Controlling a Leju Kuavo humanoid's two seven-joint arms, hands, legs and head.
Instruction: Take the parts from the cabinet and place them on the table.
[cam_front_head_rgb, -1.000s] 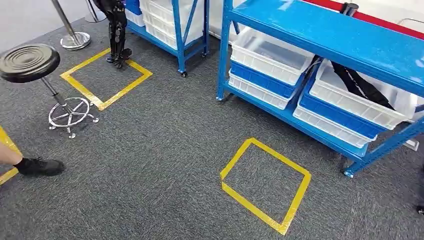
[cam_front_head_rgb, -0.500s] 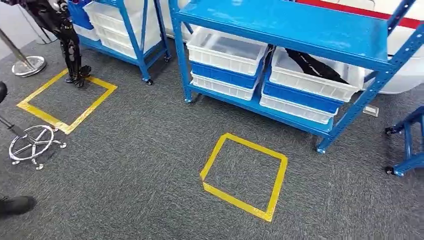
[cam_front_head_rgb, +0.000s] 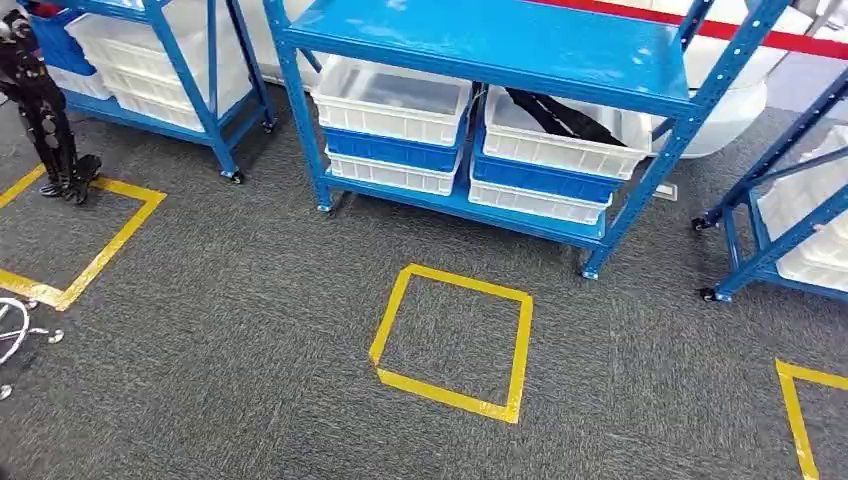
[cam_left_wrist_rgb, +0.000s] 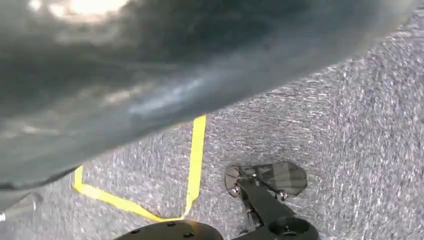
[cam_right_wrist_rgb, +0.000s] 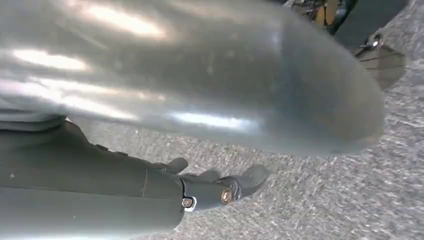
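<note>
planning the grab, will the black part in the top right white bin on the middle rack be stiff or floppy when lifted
The black part looks long and strap-like, so it would probably sag if lifted at one end. It overhangs the white bin, so it could snag on the rim. It is probably light.

Dark grey carpet (cam_front_head_rgb: 250, 350) covers the whole floor. A yellow tape square (cam_front_head_rgb: 452, 340) sits at the middle of the frame, another (cam_front_head_rgb: 70, 240) at the left edge, and a corner of a third (cam_front_head_rgb: 800, 410) at the lower right. At the upper left stands a blue rack on castors (cam_front_head_rgb: 200, 90), with a further blue frame (cam_front_head_rgb: 780, 210) at the right edge. A curved white body with a red stripe (cam_front_head_rgb: 720, 30) runs along the top right. A chrome stool base (cam_front_head_rgb: 15, 335) shows at the left edge.
</note>
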